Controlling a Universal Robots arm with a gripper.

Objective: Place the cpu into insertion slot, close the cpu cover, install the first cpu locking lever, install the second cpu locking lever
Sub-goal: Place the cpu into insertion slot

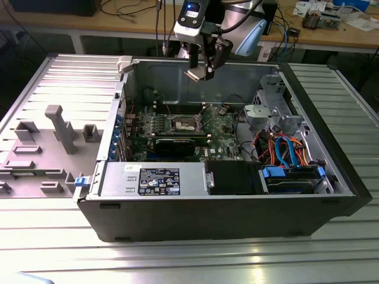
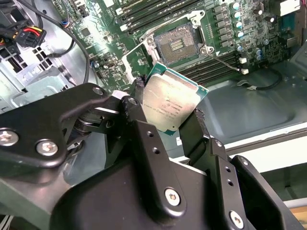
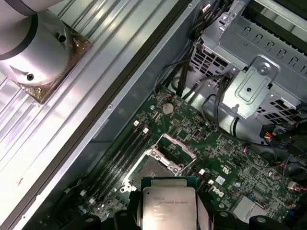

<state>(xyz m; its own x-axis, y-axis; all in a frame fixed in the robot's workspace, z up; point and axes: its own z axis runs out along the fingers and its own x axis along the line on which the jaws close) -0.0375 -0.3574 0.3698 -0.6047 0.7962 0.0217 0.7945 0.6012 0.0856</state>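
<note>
Ribbed metal table (image 1: pixel 53 260) under the job, cluttered workbench (image 1: pixel 349 36) along the back. The open case (image 1: pixel 207 219) sits mid-frame in the exterior view, and it's packed. There's a green board (image 1: pixel 222 127) on its floor and a power supply (image 1: pixel 154 179) along the near wall. A long black card (image 1: pixel 177 144) runs just behind that. A grey drive cage (image 1: pixel 269 112) stands toward the exterior view's right, with orange and blue cables (image 1: pixel 284 148) spilling below it. Outside the case, on the exterior view's left, lies a grey fixture tray (image 1: pixel 41 148).

Your gripper (image 1: pixel 204 70) hangs at the upper middle of the exterior view, above the case's far wall and well clear of the board. Its fingers (image 2: pixel 144 129) are drawn in partway and pinch the cpu (image 2: pixel 170 103) by two opposite edges. The silver face shows in both wrist views, and the chip sits tilted in the grip. The slot (image 2: pixel 176 44) lies on the board below, well apart from the chip, uncovered, its contact field bare.
</note>
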